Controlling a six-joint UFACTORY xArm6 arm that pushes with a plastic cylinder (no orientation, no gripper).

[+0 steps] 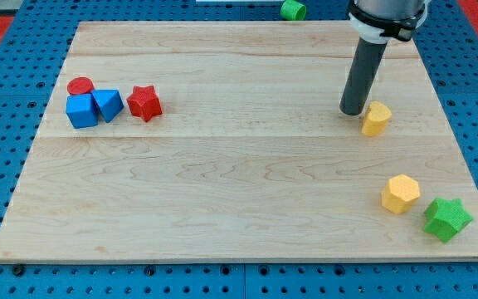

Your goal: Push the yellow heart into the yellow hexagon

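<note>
Tip (353, 111) on bench (222, 183), just left of heart (376, 119), near or touching; contact unclear. Tool plain rod, no jaws, holding nothing. Heart at right, above hexagon (400, 193), well apart. Step: lining up push. Next: tip to heart's top side, push down-right. Heart's pointing and long axis unclear.

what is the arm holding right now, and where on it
Nothing is held: the arm ends in a plain rod. My tip rests on the board just to the view's left of the yellow heart, close beside it.
</note>
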